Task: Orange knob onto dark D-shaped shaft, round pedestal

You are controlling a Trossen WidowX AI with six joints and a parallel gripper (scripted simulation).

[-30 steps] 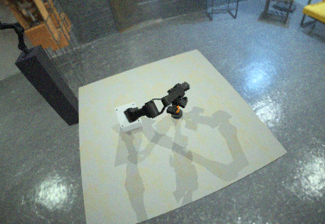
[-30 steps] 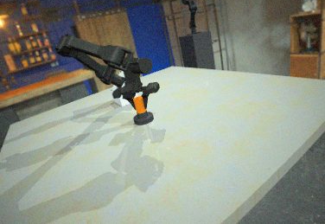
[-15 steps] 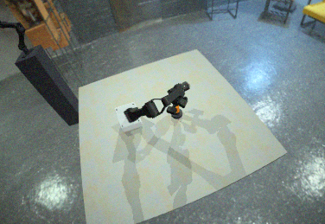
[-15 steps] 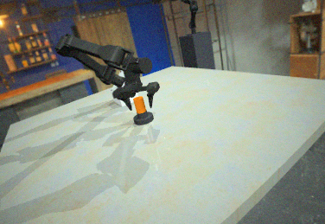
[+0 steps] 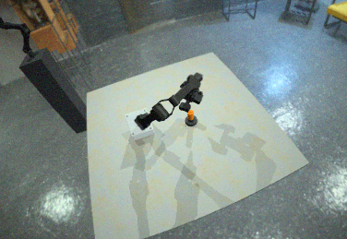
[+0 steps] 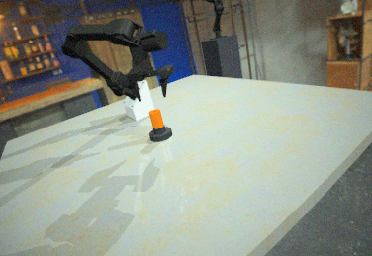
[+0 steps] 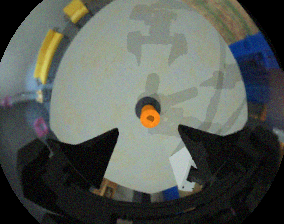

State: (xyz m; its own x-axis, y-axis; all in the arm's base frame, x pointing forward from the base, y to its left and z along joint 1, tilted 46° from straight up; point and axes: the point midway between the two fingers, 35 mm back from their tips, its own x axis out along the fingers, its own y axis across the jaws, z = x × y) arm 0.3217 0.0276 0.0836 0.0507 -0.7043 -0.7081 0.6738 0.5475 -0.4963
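The orange knob (image 5: 190, 114) (image 6: 156, 119) (image 7: 150, 118) stands upright over the round dark pedestal (image 5: 191, 123) (image 6: 160, 136) (image 7: 142, 106). In the exterior view a short, narrower dark section shows between the knob's lower end and the wide disc; whether it is a collar or bare shaft I cannot tell. The wrist view shows a dark opening in the knob's top. The shaft's flat side is not visible. My gripper (image 5: 191, 102) (image 6: 152, 98) (image 7: 149, 129) is wide open and empty, above the knob and not touching it.
My arm's white base block (image 5: 140, 125) (image 6: 139, 108) (image 7: 181, 169) sits on the pale table (image 5: 111, 182) (image 6: 257, 165) (image 7: 88, 90), behind the pedestal in the exterior view. Arm shadows lie across the table. A dark pillar (image 5: 55, 89) (image 6: 223, 56) carrying another arm stands beyond the table edge.
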